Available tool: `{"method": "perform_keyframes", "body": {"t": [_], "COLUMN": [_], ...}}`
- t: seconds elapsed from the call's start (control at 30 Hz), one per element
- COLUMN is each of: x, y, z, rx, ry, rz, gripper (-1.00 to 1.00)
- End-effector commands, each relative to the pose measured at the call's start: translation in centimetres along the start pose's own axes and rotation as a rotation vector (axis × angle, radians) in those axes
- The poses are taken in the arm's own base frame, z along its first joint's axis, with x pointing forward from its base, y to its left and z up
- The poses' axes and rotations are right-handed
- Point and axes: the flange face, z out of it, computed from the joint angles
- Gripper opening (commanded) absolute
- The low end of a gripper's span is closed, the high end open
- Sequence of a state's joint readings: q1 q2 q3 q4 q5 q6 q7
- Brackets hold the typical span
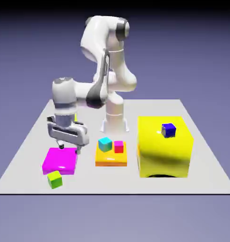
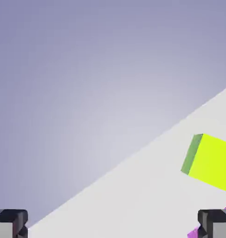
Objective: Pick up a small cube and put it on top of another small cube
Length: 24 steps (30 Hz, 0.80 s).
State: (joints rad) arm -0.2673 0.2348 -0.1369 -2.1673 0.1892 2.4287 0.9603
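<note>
- Lime-green cube [image 1: 55, 180]: rests on the grey table [image 1: 102, 182], near the magenta block [image 1: 60, 159]; in the hand view, runs off the right edge.
- Gripper [image 1: 70, 149]: hangs over the magenta block, spread wide, holding nothing.
- Cyan cube [image 1: 105, 144]: sits on the orange block [image 1: 111, 160], beside the red-pink cube [image 1: 118, 147].
- Dark blue cube [image 1: 168, 130]: sits on the large yellow block [image 1: 163, 155].
</note>
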Motion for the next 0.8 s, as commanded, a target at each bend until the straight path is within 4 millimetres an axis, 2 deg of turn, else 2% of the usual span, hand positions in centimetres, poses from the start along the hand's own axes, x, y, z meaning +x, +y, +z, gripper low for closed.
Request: {"method": "perform_keyframes", "body": {"t": [0.0,0.2,0.27,0.3,0.4,0.43,0.47,0.5,0.6,0.77], "x": [1.2,7.9,9.5,9.5,8.8,8.8,8.8,8.8,9.5,3.8], "y": [0.1,1.5,2.2,2.2,3.3,3.4,3.4,3.4,2.3,3.2], "z": [1.0,7.4,9.1,9.1,15.6,16.0,16.0,16.0,9.5,5.5], "rx": [-0.027,-0.186,-0.228,-0.228,-0.228,-0.228,-0.228,-0.228,-0.228,-0.246], "ry": [-0.016,-0.115,-0.141,-0.141,-0.142,-0.141,-0.141,-0.141,-0.142,-0.142], "rz": [0.034,0.235,0.288,0.288,0.287,0.288,0.288,0.288,0.287,0.121], "gripper": [0.0,0.0,0.0,0.0,0.0,0.0,-1.0,-1.0,-1.0,-1.0]}}
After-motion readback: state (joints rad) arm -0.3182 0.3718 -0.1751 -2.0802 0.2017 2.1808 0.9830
